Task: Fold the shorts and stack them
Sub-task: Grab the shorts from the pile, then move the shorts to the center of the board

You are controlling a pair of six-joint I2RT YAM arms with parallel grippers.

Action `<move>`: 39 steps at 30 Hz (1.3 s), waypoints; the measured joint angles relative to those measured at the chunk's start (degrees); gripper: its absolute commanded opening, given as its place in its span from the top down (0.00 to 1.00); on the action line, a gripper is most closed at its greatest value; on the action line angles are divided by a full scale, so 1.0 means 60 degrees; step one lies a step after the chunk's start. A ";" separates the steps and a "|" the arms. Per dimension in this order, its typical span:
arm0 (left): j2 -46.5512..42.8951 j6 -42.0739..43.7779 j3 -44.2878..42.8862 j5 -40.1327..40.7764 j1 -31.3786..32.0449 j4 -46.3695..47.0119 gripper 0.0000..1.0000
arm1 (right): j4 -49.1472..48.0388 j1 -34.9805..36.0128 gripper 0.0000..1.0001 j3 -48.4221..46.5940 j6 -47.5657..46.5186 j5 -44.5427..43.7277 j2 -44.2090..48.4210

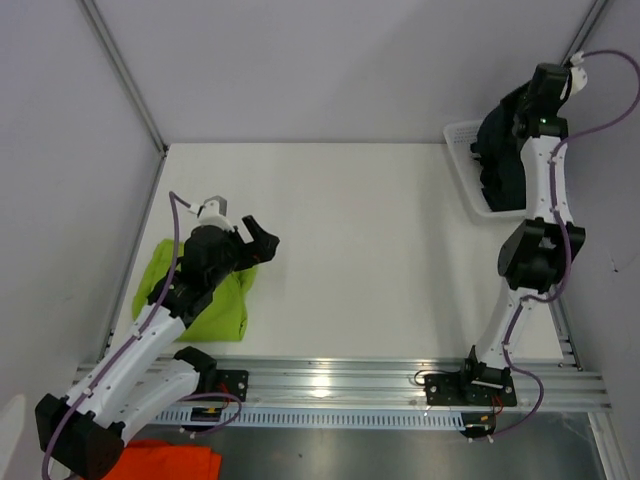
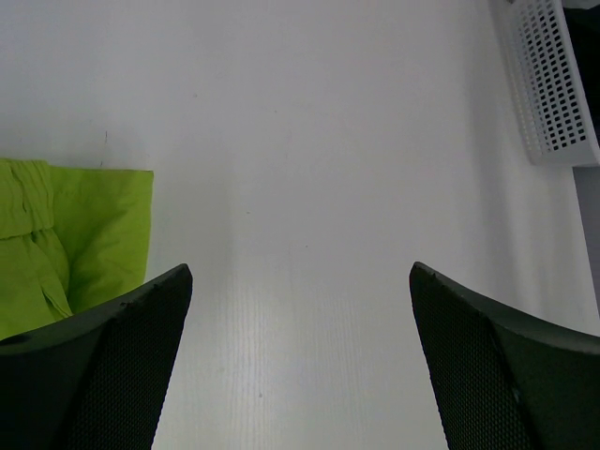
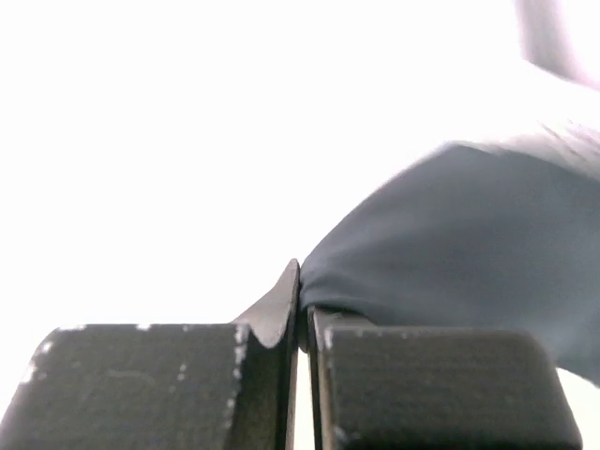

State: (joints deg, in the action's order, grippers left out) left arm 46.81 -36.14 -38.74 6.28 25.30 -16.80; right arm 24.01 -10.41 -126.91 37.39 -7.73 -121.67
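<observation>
The lime green shorts (image 1: 215, 305) lie folded on the table at the near left; they also show at the left edge of the left wrist view (image 2: 84, 225). My left gripper (image 1: 258, 238) hovers just right of them, open, with only bare table between its fingers (image 2: 300, 272). The dark shorts (image 1: 497, 150) hang over a white basket (image 1: 462, 135) at the far right. My right gripper (image 3: 302, 281) is high above that basket and is shut on a fold of the dark shorts (image 3: 469, 244). In the top view the fingertips are hidden by the arm and the fabric.
The white basket's perforated wall (image 2: 553, 84) shows at the upper right of the left wrist view. An orange cloth (image 1: 165, 462) lies below the table's near edge, by the left arm's base. A metal rail (image 1: 330, 385) runs along the near edge.
</observation>
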 measured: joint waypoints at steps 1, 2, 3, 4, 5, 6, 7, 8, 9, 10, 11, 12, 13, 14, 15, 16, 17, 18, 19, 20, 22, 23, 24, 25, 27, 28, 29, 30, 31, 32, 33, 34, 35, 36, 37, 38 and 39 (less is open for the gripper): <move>-0.0084 0.0000 -0.0015 0.0004 0.0007 -0.0062 0.01 | -0.0259 0.0124 1.00 0.0098 -0.0084 0.0397 0.0645; -0.0222 0.0000 -0.0029 0.0011 0.0011 -0.0146 0.01 | -0.0535 0.0280 1.00 0.0175 -0.0229 0.0834 0.1290; -0.0306 0.0000 -0.0040 0.0015 0.0015 -0.0200 0.01 | -0.0754 0.0474 1.00 0.0189 -0.0372 0.1202 0.1902; -0.0412 0.0000 -0.0044 0.0022 0.0015 -0.0277 0.01 | -0.0969 0.0685 1.00 0.0186 -0.0543 0.1490 0.2481; -0.0517 0.0000 -0.0047 0.0033 0.0015 -0.0353 0.01 | -0.1100 0.0874 1.00 0.0178 -0.0678 0.1745 0.2947; -0.0616 0.0000 -0.0047 0.0040 0.0015 -0.0437 0.01 | -0.1213 0.1111 1.00 0.0175 -0.0834 0.2069 0.3490; -0.0703 0.0004 -0.0055 0.0076 0.0018 -0.0521 0.01 | -0.1311 0.1355 1.00 0.0164 -0.0958 0.2375 0.3974; -0.0772 0.0007 -0.0076 0.0113 0.0018 -0.0623 0.01 | -0.1392 0.1606 1.00 0.0157 -0.1027 0.2692 0.4444; -0.0831 0.0011 -0.0102 0.0164 0.0018 -0.0692 0.01 | -0.1432 0.1796 1.00 0.0157 -0.1056 0.2994 0.4881; -0.0871 0.0018 -0.0149 0.0189 0.0018 -0.0758 0.01 | -0.1428 0.1927 1.00 0.0171 -0.1027 0.3293 0.5260; -0.0892 0.0018 -0.0193 0.0222 0.0018 -0.0823 0.01 | -0.1453 0.2007 1.00 0.0248 -0.0951 0.3544 0.5635; -0.0907 0.0022 -0.0273 0.0284 0.0018 -0.0936 0.01 | -0.1523 0.2069 1.00 0.0419 -0.0849 0.3803 0.5949; -0.0925 0.0022 -0.0368 0.0372 0.0018 -0.1045 0.01 | -0.1559 0.2164 1.00 0.0652 -0.0718 0.4189 0.6317; -0.0951 0.0025 -0.0455 0.0452 0.0018 -0.1155 0.01 | -0.1574 0.2295 1.00 0.0863 -0.0561 0.4441 0.6612; -0.0994 0.0025 -0.0554 0.0525 0.0018 -0.1257 0.01 | -0.1574 0.2444 1.00 0.1071 -0.0452 0.4681 0.6852; -0.1064 0.0029 -0.0670 0.0634 0.0026 -0.1381 0.01 | -0.1566 0.2696 1.00 0.1351 -0.0317 0.4947 0.7093; -0.1144 0.0029 -0.0772 0.0721 0.0026 -0.1464 0.01 | -0.1552 0.2889 1.00 0.1588 -0.0215 0.5133 0.7227; -0.1209 0.0029 -0.0860 0.0783 0.0026 -0.1552 0.01 | -0.1508 0.3034 1.00 0.1774 -0.0153 0.5268 0.7297; -0.1304 0.0033 -0.0962 0.0867 0.0029 -0.1625 0.01 | -0.1421 0.3158 1.00 0.1963 -0.0091 0.5402 0.7326; -0.1410 0.0033 -0.1042 0.0943 0.0029 -0.1665 0.01 | -0.1293 0.3213 1.00 0.2098 -0.0018 0.5461 0.7304; -0.1610 0.0033 -0.1140 0.1053 0.0033 -0.1738 0.01 | -0.1013 0.3217 1.00 0.2284 0.0084 0.5479 0.7078; -0.1676 0.0033 -0.1151 0.1118 0.0033 -0.1749 0.01 | -0.0900 0.3213 1.00 0.2386 0.0168 0.5486 0.6921; -0.1752 0.0033 -0.1177 0.1169 0.0033 -0.1800 0.01 | -0.0882 0.3213 1.00 0.2601 0.0291 0.5574 0.6736; -0.1778 0.0033 -0.1191 0.1188 0.0033 -0.1814 0.01 | -0.0951 0.3213 1.00 0.2874 0.0375 0.5716 0.6626; -0.1774 0.0029 -0.1198 0.1198 0.0033 -0.1832 0.01 | -0.1115 0.3319 1.00 0.3752 0.0659 0.6043 0.6193; -0.1752 0.0029 -0.1198 0.1195 0.0033 -0.1858 0.01 | -0.1137 0.3377 0.99 0.4076 0.0732 0.6149 0.5949; -0.1708 0.0029 -0.1198 0.1191 0.0033 -0.1876 0.01 | -0.1045 0.3523 0.95 0.4295 0.0769 0.6258 0.5497; -0.1672 0.0029 -0.1198 0.1191 0.0033 -0.1883 0.01 | -0.0918 0.3697 0.90 0.4339 0.0758 0.6371 0.4914; -0.1614 0.0029 -0.1198 0.1184 0.0033 -0.1883 0.01 | -0.0780 0.3898 0.93 0.4302 0.0688 0.6455 0.4291; -0.1570 0.0025 -0.1198 0.1184 0.0033 -0.1883 0.01 | -0.0452 0.4105 0.98 0.4069 0.0561 0.6575 0.3544; -0.1523 0.0025 -0.1198 0.1180 0.0033 -0.1887 0.01 | -0.0142 0.4339 1.00 0.3690 0.0423 0.6736 0.2798; -0.1472 0.0025 -0.1198 0.1177 0.0033 -0.1887 0.01 | 0.0047 0.4550 1.00 0.3391 0.0284 0.6903 0.2135; -0.1432 0.0025 -0.1198 0.1177 0.0033 -0.1887 0.01 | 0.0186 0.4743 1.00 0.3224 0.0204 0.7031 0.1643; -0.1406 0.0025 -0.1198 0.1173 0.0033 -0.1887 0.01 | 0.0219 0.4903 1.00 0.3224 0.0142 0.7122 0.1333; -0.1362 0.0025 -0.1198 0.1169 0.0033 -0.1891 0.01 | 0.0262 0.5038 1.00 0.3286 0.0127 0.7176 0.1209; -0.1333 0.0025 -0.1198 0.1169 0.0033 -0.1898 0.01 | 0.0117 0.5162 1.00 0.3457 0.0175 0.7235 0.1202; -0.1319 0.0025 -0.1198 0.1169 0.0033 -0.1905 0.01 | -0.0029 0.5271 1.00 0.3610 0.0215 0.7308 0.1322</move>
State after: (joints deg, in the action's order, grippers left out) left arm 38.89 -35.99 -45.93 13.30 25.50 -28.23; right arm 23.83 21.21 -105.25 38.68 36.12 -113.73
